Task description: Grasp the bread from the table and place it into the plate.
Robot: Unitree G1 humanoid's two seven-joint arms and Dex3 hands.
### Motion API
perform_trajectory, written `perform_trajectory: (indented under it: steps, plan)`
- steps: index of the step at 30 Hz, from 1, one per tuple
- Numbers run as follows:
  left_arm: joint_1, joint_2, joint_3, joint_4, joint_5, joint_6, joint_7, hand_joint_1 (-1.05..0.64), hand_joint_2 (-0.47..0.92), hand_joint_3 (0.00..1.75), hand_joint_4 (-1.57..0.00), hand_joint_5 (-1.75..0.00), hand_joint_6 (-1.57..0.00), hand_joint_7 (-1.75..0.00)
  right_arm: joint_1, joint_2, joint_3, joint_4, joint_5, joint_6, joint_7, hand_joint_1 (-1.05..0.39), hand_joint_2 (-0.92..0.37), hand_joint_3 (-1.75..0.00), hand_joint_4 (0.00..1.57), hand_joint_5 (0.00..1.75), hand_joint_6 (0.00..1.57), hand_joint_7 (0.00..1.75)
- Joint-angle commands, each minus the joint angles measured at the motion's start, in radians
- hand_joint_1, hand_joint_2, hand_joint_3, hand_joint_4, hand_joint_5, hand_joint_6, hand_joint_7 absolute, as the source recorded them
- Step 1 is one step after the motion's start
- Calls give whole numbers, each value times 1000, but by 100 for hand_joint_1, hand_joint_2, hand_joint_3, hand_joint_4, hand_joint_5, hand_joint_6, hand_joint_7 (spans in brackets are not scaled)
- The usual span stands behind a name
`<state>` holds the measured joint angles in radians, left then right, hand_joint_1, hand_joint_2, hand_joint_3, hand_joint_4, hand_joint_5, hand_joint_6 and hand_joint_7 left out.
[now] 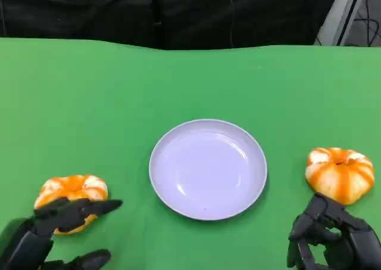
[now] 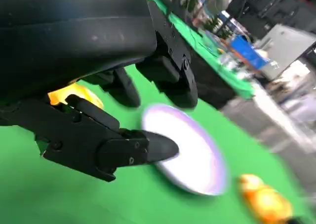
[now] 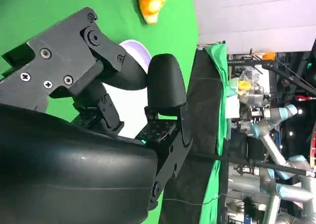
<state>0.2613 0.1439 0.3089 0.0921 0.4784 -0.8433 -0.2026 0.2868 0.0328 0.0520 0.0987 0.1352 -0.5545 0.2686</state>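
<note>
Green table (image 1: 178, 79), left hand (image 1: 53, 228) over bread (image 1: 71, 192)

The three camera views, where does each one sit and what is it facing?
Head view: high, looking down at the plate, a bread under the left hand, the right hand nearby.
Left wrist view: behind the left hand, facing across the plate.
Right wrist view: behind the right hand, turned sideways.
All views share the plate.

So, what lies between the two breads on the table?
In the head view, the empty lilac plate lies between the left bread and the right bread, with bare green table on either side of it.
</note>
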Motion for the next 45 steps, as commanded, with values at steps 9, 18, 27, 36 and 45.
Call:
perform_trajectory:
  steps: [9, 18, 27, 36, 45]
  plan:
    - [-116, 254, -131, -47, 568, 380, 383, -90, 92, 22, -15, -2, -36, 0, 10, -16, -12, -20, 11, 12, -3, -16, -49, -129, 81, 175, 73, 160]
    - [-249, 276, -353, 137, 602, 603, 379, -99, 92, 22, -15, -2, -36, 0, 9, -18, -15, -21, 17, 20, -2, -15, -50, -130, 82, 175, 73, 160]
    - [-297, 301, -473, 247, 503, 671, 384, -105, 92, 31, -17, -2, -34, 0, 15, -21, -17, -18, 13, 0, 2, -16, -50, -129, 81, 175, 72, 161]
    - [-330, 335, -532, 327, 419, 660, 393, -97, 92, 33, -18, -1, -33, 0, 10, -16, -10, -25, 13, 16, -3, -16, -49, -129, 81, 175, 73, 160]
    - [-358, 346, -569, 395, 368, 658, 422, -89, 92, 35, -20, -1, -33, 0, 11, -15, -10, -27, 11, 19, -6, -16, -50, -130, 82, 175, 74, 159]
